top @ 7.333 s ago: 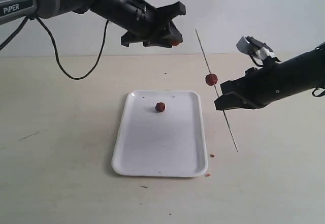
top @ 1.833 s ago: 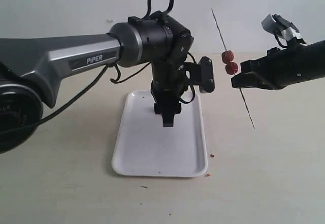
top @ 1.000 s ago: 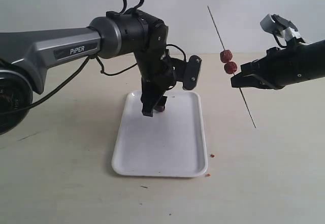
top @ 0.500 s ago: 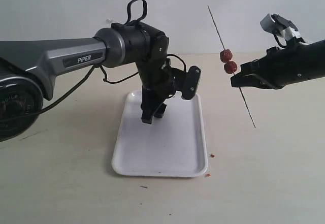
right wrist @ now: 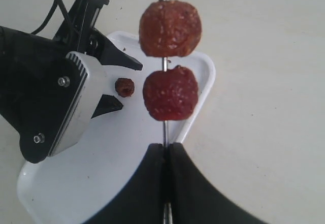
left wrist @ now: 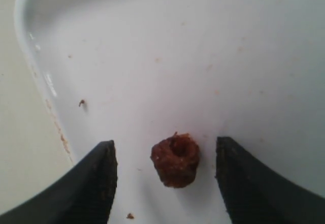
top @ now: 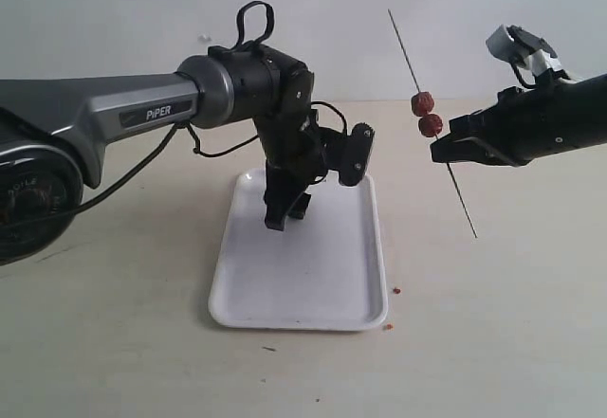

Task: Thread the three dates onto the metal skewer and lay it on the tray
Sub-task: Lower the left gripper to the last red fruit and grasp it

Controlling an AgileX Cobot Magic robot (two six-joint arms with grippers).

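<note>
**Setting: pale tabletop against a plain wall**

A matte, cream-beige tabletop [top: 104, 352] fills the lower two thirds of the exterior view. It meets a plain, pale grey-white wall [top: 114, 1] along a straight horizontal line. The wall is unbroken and undecorated. Lighting is even and diffuse, with only soft, faint shadows on the tabletop.

One wrinkled brown date [left wrist: 175, 160] lies on the white rectangular tray [top: 299, 321], inside my left claw [left wrist: 165, 157]; rightward, two more dates [top: 430, 125] ride the thin metal skewer [top: 462, 202].
</note>
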